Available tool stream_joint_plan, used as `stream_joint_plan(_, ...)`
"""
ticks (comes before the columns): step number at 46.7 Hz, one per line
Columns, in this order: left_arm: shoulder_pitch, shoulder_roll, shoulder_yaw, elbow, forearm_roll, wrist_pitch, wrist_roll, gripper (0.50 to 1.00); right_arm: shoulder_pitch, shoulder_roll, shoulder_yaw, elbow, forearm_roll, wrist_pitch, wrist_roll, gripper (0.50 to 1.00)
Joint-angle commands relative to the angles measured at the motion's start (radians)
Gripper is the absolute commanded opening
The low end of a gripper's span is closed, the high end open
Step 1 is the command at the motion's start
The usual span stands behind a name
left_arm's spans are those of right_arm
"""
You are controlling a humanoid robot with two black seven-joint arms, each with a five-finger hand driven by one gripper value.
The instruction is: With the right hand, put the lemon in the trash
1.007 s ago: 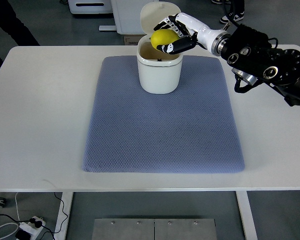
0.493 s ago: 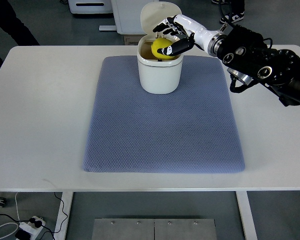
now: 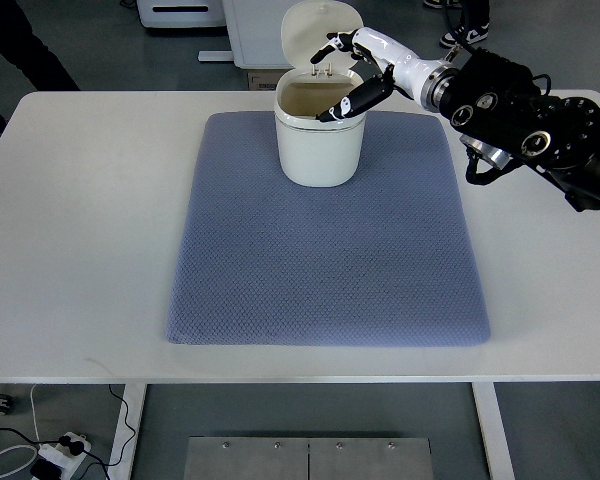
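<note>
A white trash bin (image 3: 320,140) with its lid tipped back stands at the far edge of the blue-grey mat (image 3: 325,240). My right hand (image 3: 345,75) hovers over the bin's open mouth, fingers spread and holding nothing. Its arm (image 3: 520,110) comes in from the right edge. No lemon shows anywhere; the bin's inside is dark and only partly visible. The left arm is out of view.
The mat lies on a white table (image 3: 80,230). Behind the table stand white cabinets (image 3: 250,30) and a person's legs (image 3: 20,50) at the far left. Shoes (image 3: 465,30) show at the far right. A power strip (image 3: 60,450) lies on the floor.
The lemon, held over the bin a second ago, dropped from my right hand into the bin and is gone from sight. The fingers have spread apart.
</note>
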Motion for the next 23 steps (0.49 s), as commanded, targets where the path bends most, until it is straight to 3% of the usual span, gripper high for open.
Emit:
stream_joint_plan(1, 0.000, 0.000, 0.000, 0.000, 0.000, 0.000, 0.000, 1.000, 0.000, -0.023, -0.023, 0.038, -0.002, 0.002, 0.004, 0.993)
stream_joint_plan(23, 0.000, 0.000, 0.000, 0.000, 0.000, 0.000, 0.000, 1.000, 0.028, -0.252, -0.020, 0.289, -0.010, -0.001, 0.013, 0.995)
